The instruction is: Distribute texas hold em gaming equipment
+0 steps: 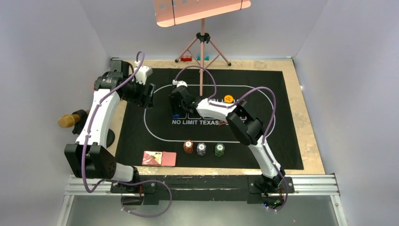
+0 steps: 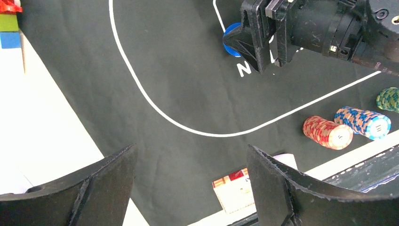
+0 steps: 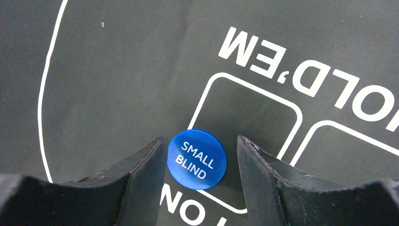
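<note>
A blue button (image 3: pixel 196 159) marked SMALL BLIND lies flat on the black mat (image 3: pixel 117 70). My right gripper (image 3: pixel 201 141) stands open around it; the left finger touches its rim and a gap shows at the right finger. From above, the right gripper (image 1: pixel 177 107) is over the mat's left centre. An orange button (image 1: pixel 228 99) lies further back. Red (image 1: pixel 188 147), grey (image 1: pixel 201 149) and green (image 1: pixel 219 149) chip stacks stand near the front, and the cards (image 1: pixel 159 158) lie left of them. My left gripper (image 2: pixel 190 150) hangs open and empty above the mat's left part.
A tripod (image 1: pixel 202 44) with a pink board stands at the back centre. Colourful toy blocks (image 2: pixel 9 23) sit off the mat's left side. A brown cylinder (image 1: pixel 70 120) lies left of the left arm. Grey walls close in on three sides.
</note>
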Controlling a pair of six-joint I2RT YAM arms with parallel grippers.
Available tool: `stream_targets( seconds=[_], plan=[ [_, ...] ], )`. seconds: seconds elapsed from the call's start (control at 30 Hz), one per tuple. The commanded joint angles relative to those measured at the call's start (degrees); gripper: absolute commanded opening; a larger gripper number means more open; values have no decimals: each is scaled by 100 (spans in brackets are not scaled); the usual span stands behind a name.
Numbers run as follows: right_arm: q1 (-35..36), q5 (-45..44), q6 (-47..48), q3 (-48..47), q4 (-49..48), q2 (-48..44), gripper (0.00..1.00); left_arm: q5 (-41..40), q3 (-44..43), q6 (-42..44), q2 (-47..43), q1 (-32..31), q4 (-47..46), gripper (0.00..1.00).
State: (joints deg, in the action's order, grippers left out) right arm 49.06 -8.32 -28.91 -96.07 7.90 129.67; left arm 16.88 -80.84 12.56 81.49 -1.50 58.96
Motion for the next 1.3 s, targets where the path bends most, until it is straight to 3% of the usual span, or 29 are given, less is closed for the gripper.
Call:
stream_targets(
  seconds=[0.0,0.6,0.83,1.07,1.13,1.27],
  plan=[
    [163,-126,-51,-227,239,86,59,-172,56,-89,-256,73,-1,88],
    [917,364,-174,-673,400,212,46,-412,203,-170,-209,97,-78,88],
    [945,347,45,-829,529,70,49,-537,337,-147,-235,97,-140,89],
    [154,-299,208,735,401,-1502,60,-545,425,-133,-236,115,-123,90],
    [-118,-712,287,1234,498,-1914,62,-514,428,-80,-247,115,-40,99],
    [-675,-1315,295,2006,800,-2432,63,-643,441,-89,-346,122,46,100]
  ],
)
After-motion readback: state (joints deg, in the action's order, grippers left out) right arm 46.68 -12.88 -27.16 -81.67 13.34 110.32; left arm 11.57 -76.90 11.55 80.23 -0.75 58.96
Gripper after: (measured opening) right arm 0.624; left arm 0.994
